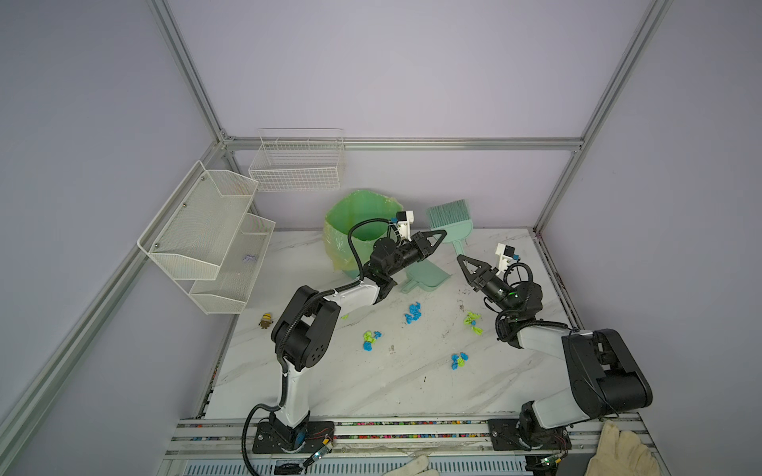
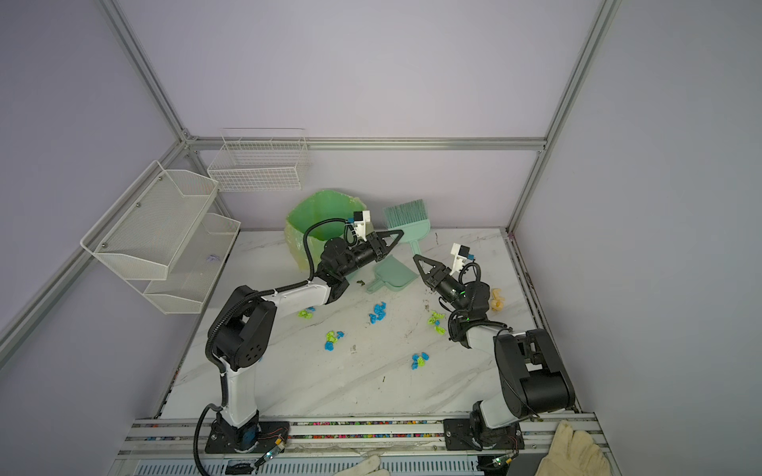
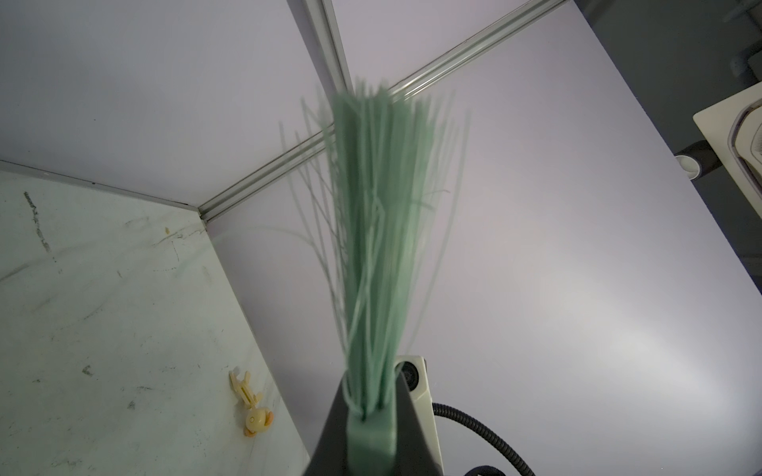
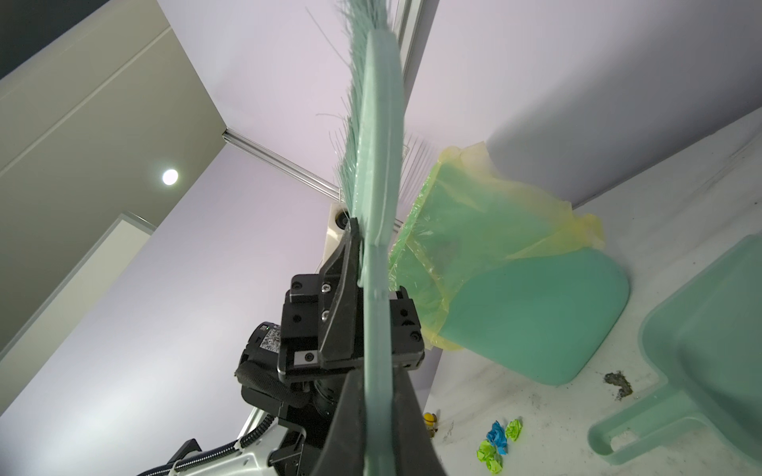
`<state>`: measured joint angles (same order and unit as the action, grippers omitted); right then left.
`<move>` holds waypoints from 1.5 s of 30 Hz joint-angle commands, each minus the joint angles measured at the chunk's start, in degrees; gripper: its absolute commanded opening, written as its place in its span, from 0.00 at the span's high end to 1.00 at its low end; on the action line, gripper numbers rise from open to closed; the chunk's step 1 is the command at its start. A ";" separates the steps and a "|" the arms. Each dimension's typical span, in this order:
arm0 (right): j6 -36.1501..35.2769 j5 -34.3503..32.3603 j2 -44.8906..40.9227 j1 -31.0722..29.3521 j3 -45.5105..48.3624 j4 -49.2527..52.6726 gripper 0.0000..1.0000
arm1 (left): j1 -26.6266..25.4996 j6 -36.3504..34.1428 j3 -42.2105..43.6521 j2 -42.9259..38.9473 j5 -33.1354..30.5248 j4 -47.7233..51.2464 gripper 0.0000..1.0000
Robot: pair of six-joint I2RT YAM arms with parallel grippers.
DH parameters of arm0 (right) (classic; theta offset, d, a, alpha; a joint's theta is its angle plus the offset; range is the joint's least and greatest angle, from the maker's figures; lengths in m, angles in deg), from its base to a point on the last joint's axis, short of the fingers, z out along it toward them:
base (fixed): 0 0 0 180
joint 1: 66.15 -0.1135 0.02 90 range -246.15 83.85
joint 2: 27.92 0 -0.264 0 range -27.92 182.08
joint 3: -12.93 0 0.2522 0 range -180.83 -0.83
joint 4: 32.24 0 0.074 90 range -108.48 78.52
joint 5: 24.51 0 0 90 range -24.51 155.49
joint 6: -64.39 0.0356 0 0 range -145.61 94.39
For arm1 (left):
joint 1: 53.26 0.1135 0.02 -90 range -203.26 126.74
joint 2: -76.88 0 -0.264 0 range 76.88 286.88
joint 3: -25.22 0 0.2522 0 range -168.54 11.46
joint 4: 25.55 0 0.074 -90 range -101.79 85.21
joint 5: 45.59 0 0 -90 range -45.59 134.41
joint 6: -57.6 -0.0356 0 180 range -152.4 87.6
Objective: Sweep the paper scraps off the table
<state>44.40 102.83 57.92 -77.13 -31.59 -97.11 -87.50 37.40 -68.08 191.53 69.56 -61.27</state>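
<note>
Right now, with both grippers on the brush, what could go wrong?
1. The left gripper and right gripper are both shut on the brush; if either arm moves before one lets go, the brush could twist or slip.
2. Its bristles point away from the table; a clumsy re-grip might drop it onto the paper scraps and scatter them.

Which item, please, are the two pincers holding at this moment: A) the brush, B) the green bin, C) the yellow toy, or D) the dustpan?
A: the brush stands bristles-up, with the left pincer shut on its head and the right pincer shut on its handle, while the dustpan lies free on the table.
</note>
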 commanded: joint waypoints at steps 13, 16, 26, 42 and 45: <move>-9.58 -2.73 -10.32 -0.20 -1.21 15.47 1.00 | -0.48 -13.82 5.63 -11.80 -5.56 20.01 0.57; -13.75 -3.68 -12.06 -0.16 -2.94 23.73 1.00 | -0.72 -16.55 7.01 -14.61 -6.77 23.51 0.42; -29.12 -13.15 -17.68 0.00 -12.12 54.05 1.00 | -2.58 -29.96 9.76 -23.60 -8.96 42.17 0.14; -45.86 -28.19 -18.83 0.04 -25.60 81.03 1.00 | -4.74 -48.88 10.82 -27.82 -21.70 70.96 0.00; -46.15 -26.64 -18.21 0.04 -25.49 80.60 1.00 | -3.70 -50.57 9.35 -24.44 -16.09 73.32 0.05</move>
<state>0.56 76.98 39.80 -77.28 -56.01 -18.21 -92.13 -9.07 -59.30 164.67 50.39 7.43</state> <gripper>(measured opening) 0.112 0.957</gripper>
